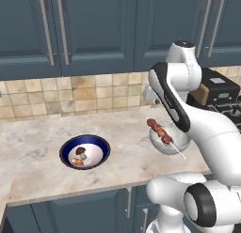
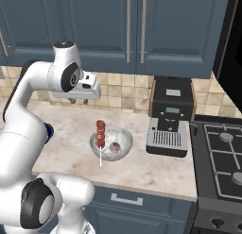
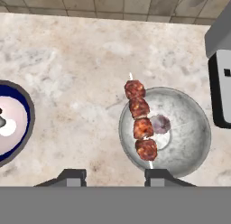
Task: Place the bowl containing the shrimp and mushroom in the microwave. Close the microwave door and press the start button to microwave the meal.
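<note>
Left base view: the bowl (image 1: 85, 151) sits on the marbled beige tabletop (image 1: 37, 157), round and wide, dark grey outside, dark blue inside with a white bottom
Meal: the mushroom (image 1: 81, 151) with its brown cap and the little orange shrimp (image 1: 76, 161) lie together in that bowl
Neighbour: a pale grey bowl (image 1: 169, 139) stands well to the right, with a meat skewer (image 1: 161, 132) of lumpy reddish-brown chunks tilted across its rim
Backdrop: tan square wall tiles (image 1: 75, 98), flat blue cabinet doors (image 1: 89, 27) with thin metal handles

Right base view: the white arm arches over the tabletop, wrist up above the grey bowl and skewer
Right side: a boxy black coffee machine (image 2: 170, 117) with a ribbed grey drip tray, then a stove (image 2: 222, 157) with dark grates

Hand view: looking straight down, the gripper (image 3: 113, 175) hangs high above the tabletop
Jaws: apart, nothing between them
Below: the grey bowl is under the right fingertip (image 3: 155, 175), the blue bowl's curved rim is at the left edge, well apart from it
</note>
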Motion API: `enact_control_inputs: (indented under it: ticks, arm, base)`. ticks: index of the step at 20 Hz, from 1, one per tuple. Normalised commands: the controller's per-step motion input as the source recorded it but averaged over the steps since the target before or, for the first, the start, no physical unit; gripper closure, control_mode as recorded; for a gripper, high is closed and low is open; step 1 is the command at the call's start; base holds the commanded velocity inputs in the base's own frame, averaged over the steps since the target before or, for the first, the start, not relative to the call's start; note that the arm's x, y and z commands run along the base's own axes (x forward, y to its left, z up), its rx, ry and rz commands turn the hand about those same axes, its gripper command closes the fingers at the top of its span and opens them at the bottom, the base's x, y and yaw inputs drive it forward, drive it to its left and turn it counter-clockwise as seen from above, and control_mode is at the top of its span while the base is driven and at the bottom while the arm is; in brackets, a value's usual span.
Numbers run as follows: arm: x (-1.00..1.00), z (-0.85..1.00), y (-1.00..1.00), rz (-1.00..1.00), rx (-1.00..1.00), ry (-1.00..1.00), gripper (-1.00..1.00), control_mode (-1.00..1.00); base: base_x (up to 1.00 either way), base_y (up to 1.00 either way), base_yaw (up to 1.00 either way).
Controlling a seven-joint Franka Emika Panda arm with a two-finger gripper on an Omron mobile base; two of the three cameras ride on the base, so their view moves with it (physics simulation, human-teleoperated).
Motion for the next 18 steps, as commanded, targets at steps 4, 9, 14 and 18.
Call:
enact_control_inputs:
  ticks: [4,9,14,18]
  arm:
    - [0.0,-0.09,0.0,0.0,0.0,0.0,-1.0,-1.0]
    - [-0.19,-0.2,0.01,0.0,0.0,0.0,-1.0,-1.0]
    - [-0.43,-0.22,0.14,0.0,0.0,0.0,-1.0,-1.0]
    - [-0.38,-0.28,0.21,0.0,0.06,0.0,-1.0,-1.0]
  base:
    - [0.0,0.0,0.0]
    - [0.0,0.0,0.0]
    - [0.0,0.0,0.0]
    - [0.0,0.0,0.0]
